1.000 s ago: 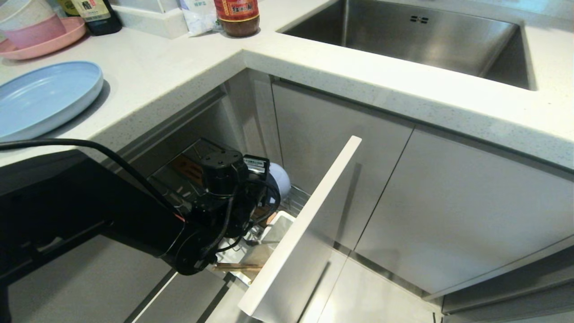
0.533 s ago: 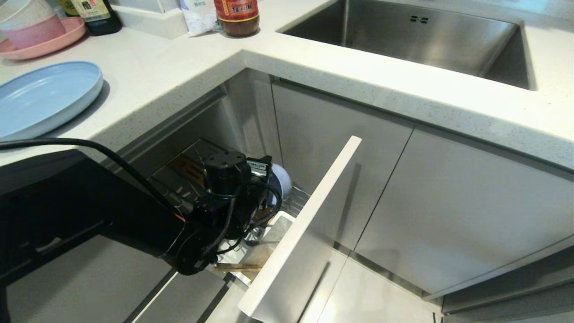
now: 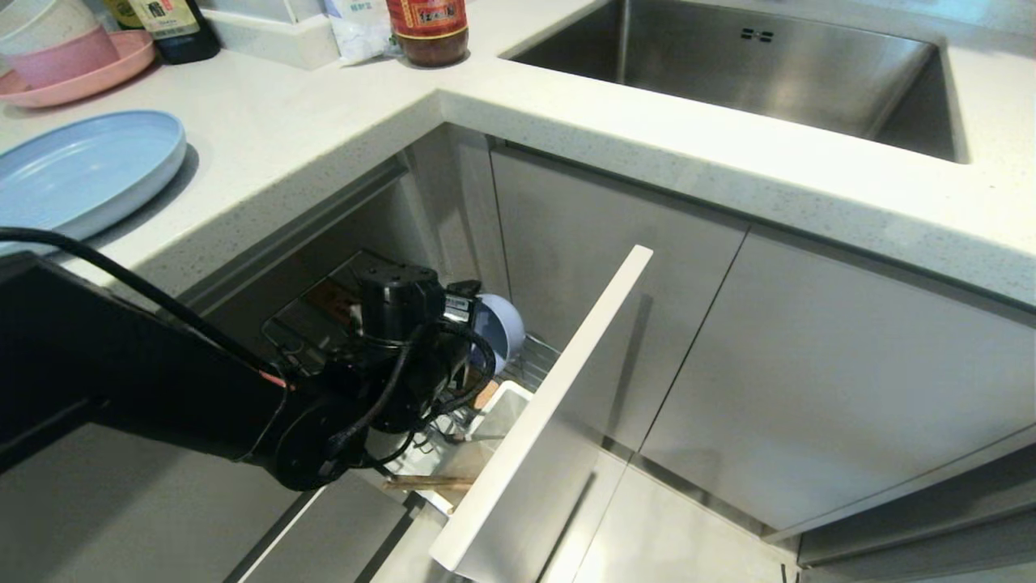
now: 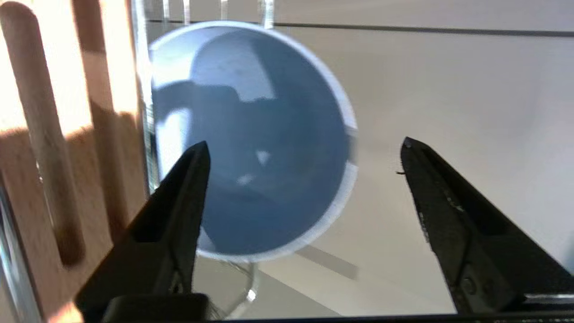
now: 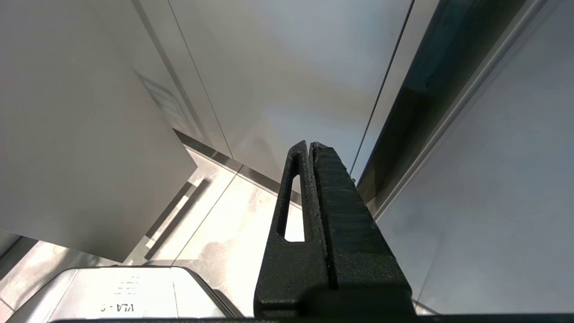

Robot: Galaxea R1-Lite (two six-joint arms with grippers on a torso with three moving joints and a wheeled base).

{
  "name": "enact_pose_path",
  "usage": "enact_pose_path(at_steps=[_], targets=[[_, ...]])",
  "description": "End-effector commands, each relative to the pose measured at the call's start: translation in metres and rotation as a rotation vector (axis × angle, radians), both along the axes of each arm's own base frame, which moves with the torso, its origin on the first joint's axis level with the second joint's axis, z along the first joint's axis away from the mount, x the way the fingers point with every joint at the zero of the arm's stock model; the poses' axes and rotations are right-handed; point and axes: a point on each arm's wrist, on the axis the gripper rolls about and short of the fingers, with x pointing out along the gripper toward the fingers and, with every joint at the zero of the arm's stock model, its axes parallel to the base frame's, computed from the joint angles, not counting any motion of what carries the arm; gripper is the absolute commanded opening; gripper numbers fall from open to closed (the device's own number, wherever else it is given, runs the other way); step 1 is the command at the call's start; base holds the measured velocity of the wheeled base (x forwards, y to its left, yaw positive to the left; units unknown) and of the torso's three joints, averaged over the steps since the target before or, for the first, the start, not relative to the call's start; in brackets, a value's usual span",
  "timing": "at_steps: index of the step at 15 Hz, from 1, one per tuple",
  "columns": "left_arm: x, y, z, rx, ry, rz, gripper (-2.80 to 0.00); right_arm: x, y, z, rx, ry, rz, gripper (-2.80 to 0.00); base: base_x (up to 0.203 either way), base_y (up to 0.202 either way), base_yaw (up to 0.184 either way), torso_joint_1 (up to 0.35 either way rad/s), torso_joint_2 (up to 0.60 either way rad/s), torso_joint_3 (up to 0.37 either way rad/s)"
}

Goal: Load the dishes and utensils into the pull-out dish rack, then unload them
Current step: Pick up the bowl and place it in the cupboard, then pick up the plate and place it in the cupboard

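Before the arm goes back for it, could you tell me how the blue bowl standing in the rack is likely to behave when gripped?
The bowl looks thin-walled plastic, so probably light and not brittle. It stands on edge against the rack wires, so a nudge may roll or tip it. Its smooth rim could slip between the left gripper fingers, now open around it.

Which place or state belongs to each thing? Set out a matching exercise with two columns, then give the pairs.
1. light blue plate
2. blue-grey bowl
3. left gripper
4. right gripper

a. jaws shut
b. on the countertop
c. jaws open
d. on edge in the pull-out dish rack

Pairs: 1-b, 2-d, 3-c, 4-a
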Motion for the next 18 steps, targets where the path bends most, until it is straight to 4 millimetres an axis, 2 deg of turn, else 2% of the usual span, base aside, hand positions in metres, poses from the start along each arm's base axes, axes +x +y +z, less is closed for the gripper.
enact_pose_path(at_steps=[1,2,6,7,12,18], targets=[[-0.014,0.007,0.028,-0.042,-0.052,-0.006,0.00,0.000,0.000,0.000,0.000,-0.001,0.000,-2.80,0.000,0.000,0.000,0.000,0.00,0.000],[-0.018,0.008,0.034,-0.044,-0.056,-0.012,0.00,0.000,0.000,0.000,0.000,-0.003,0.000,-2.80,0.000,0.000,0.000,0.000,0.00,0.000],[-0.027,0.010,0.028,0.031,0.047,-0.024,0.00,0.000,0.000,0.000,0.000,-0.002,0.000,-2.80,0.000,0.000,0.000,0.000,0.00,0.000],[-0.030,0.008,0.031,0.029,0.041,-0.033,-2.80,0.000,0.000,0.000,0.000,-0.002,0.000,-2.80,0.000,0.000,0.000,0.000,0.00,0.000],[-0.045,0.012,0.054,0.087,-0.035,-0.070,-2.80,0.000,0.000,0.000,0.000,-0.003,0.000,-2.80,0.000,0.000,0.000,0.000,0.00,0.000],[-0.078,0.012,0.094,0.151,-0.177,-0.140,-2.80,0.000,0.000,-0.001,0.000,-0.001,0.000,-2.80,0.000,0.000,0.000,0.000,0.00,0.000]])
